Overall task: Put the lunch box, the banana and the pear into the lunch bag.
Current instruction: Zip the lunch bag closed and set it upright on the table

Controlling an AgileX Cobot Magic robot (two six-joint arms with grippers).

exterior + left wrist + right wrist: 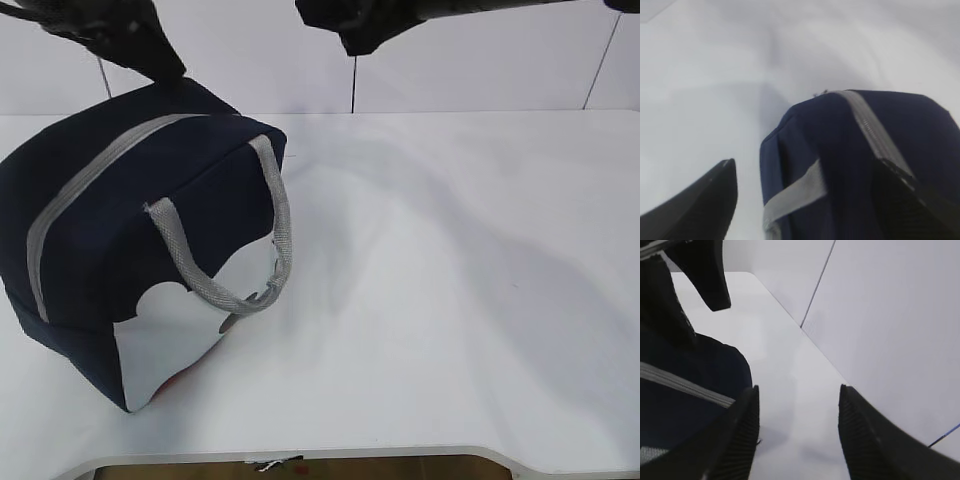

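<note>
One lunch bag (90,250) is seen on the left part of the white table (450,300), standing on its base and leaning slightly, its navy fabric closed along the top by a grey zipper (85,185) that runs from the front left edge toward the back. A grey webbing handle (255,270) is draped down over the bag's near side, looping across the white lower panel (185,335). No lunch box, banana or pear is visible on the table in any view; whether they lie inside the closed bag cannot be told. Above the bag's rear end, at the upper left of the exterior view, the left gripper (810,200) is held; in the left wrist view its two dark fingers (700,205) are spread wide, one to the left clear of the bag, the other at the right edge over the zipper line, with the bag's end between them and no grasp shown. Whether the right finger touches the fabric cannot be told. Further right, the right gripper (797,430) is seen raised above the table behind the bag; in the right wrist view its ribbed fingers (737,440) stand apart with only bare table between them, nothing being held. A pale panelled wall (480,60) is noted behind the table.
</note>
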